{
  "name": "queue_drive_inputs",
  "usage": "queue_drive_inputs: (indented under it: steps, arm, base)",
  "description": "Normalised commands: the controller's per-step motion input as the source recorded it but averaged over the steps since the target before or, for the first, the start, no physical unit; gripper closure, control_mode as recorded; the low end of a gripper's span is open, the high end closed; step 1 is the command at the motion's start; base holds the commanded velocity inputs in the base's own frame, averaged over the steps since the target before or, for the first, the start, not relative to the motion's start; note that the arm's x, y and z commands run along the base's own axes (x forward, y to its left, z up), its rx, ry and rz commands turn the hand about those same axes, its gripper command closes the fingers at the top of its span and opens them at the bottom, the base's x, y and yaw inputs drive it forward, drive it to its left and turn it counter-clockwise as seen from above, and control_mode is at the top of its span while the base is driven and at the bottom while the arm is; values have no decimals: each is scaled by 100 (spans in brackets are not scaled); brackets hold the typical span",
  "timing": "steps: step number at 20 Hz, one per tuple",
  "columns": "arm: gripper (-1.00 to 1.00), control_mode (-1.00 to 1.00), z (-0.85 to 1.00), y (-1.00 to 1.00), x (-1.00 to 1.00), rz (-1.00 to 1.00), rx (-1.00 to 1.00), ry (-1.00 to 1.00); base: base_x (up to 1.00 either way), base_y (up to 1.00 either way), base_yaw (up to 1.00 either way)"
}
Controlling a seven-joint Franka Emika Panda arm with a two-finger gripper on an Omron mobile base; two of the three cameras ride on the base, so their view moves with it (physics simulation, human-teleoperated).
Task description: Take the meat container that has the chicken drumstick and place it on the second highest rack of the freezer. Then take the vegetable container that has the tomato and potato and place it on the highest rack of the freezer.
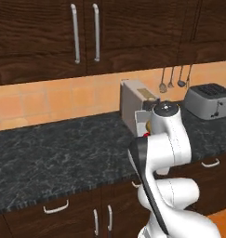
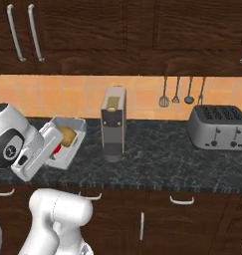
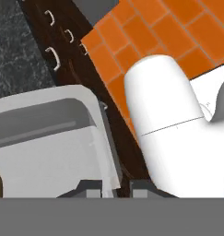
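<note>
My gripper [image 3: 115, 190] is shut on the rim of the vegetable container [image 3: 49, 138], a white low-walled tray. In the right base view the vegetable container [image 2: 68, 130] hangs tilted over the counter's left part, just ahead of my hand. The tan potato [image 2: 67, 135] and the red tomato [image 2: 57, 148] lie inside it. In the left base view my arm covers most of the vegetable container [image 1: 141, 119], with a sliver of tomato [image 1: 146, 135] showing. The meat container, chicken drumstick and freezer are out of view.
A grey coffee machine [image 2: 114, 127] stands on the dark stone counter [image 2: 157, 159] just right of the tray. A toaster [image 2: 217, 127] sits at the far right, with utensils [image 2: 176, 92] hanging on the wall. Dark cabinets run above and below. Orange floor tiles [image 3: 168, 32] lie below.
</note>
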Motion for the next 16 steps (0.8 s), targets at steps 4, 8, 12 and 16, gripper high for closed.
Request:
queue_drive_inputs:
  steps: [4,8,12,16]
  arm:
    - [100,100,0,0,0,0,0,0]
    - [100,100,0,0,0,0,0,0]
    - [100,100,0,0,0,0,0,0]
    - [100,100,0,0,0,0,0,0]
  base:
    - [-44,0,-77]
    - [-8,0,-83]
    - [0,-26,-80]
    - [15,-36,-74]
